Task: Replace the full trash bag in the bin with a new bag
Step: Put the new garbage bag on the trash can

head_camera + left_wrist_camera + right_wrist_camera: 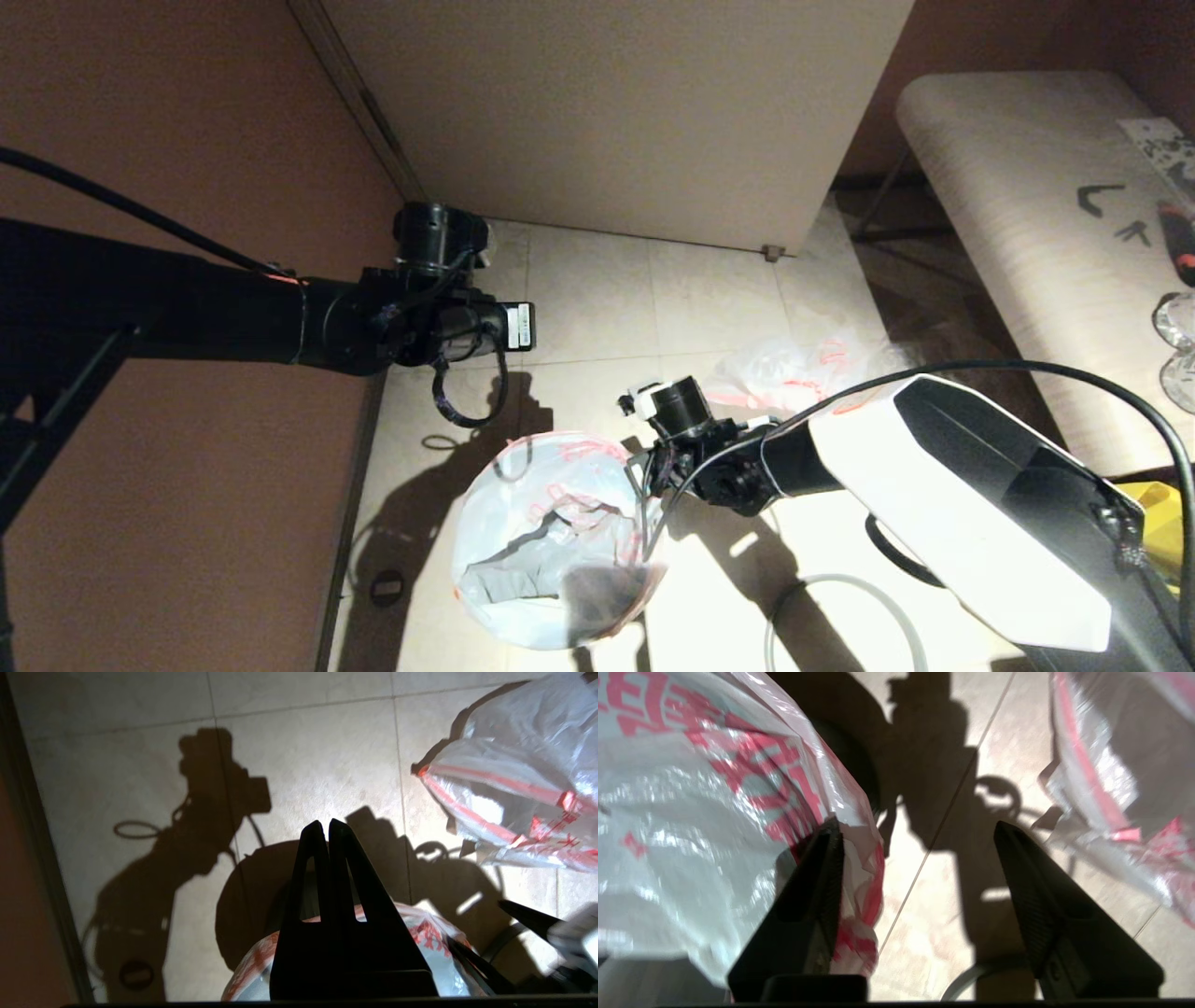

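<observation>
Pale floor tiles carry our work area. We count two carrier bags: the new bag lines the bin, draped over its rim to stay spread, and the full trash bag lies just beyond, set aside. Our right pincer stands released beside the liner's edge. Our left pincer hangs clenched and empty above the bin.

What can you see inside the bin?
A white red-printed bag lines the bin, spread over its opening and draped down outside. Grey folds show inside; the bin's bottom and rim are covered.
</observation>
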